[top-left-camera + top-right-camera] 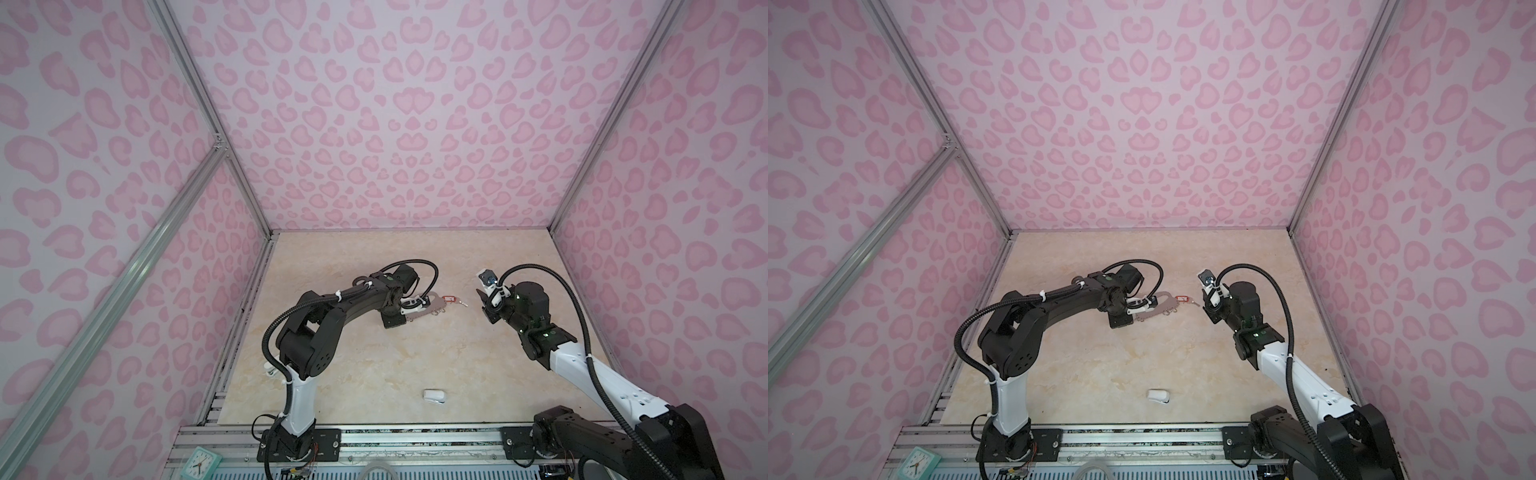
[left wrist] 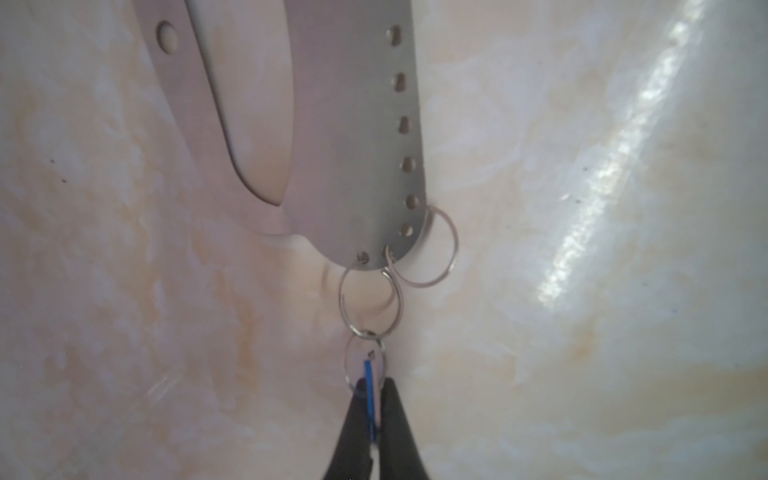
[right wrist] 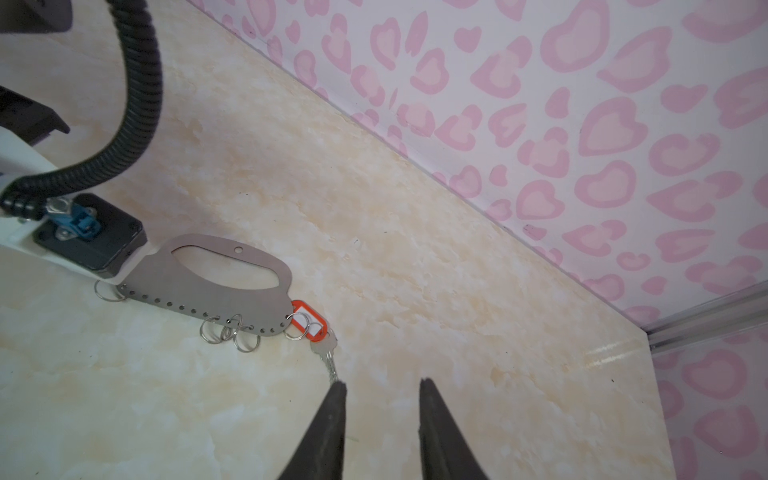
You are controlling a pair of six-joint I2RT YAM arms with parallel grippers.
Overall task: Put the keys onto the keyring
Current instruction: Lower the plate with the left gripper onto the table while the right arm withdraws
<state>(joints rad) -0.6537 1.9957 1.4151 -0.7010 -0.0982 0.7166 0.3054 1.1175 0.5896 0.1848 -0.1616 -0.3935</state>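
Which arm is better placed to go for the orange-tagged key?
Right, most likely. The right gripper is open, with its fingertips high above the table, on the side of the blade of the orange-tagged key, which lies at one end of the keyring. The left gripper is shut on the blue tag.

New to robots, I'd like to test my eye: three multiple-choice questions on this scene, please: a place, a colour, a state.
1. The orange tag lies: A) by the keyring's end B) in the left hand C) in the right hand
2. The left hand's tag is: A) orange B) blue C) green
3. The right hand is: A) shut on a key B) shut on the keyring C) open, empty

Answers: 1 A, it lies beside the plate's end; 2 B, the blue tag shows between shut fingers; 3 C, its fingers stand apart, nothing between.
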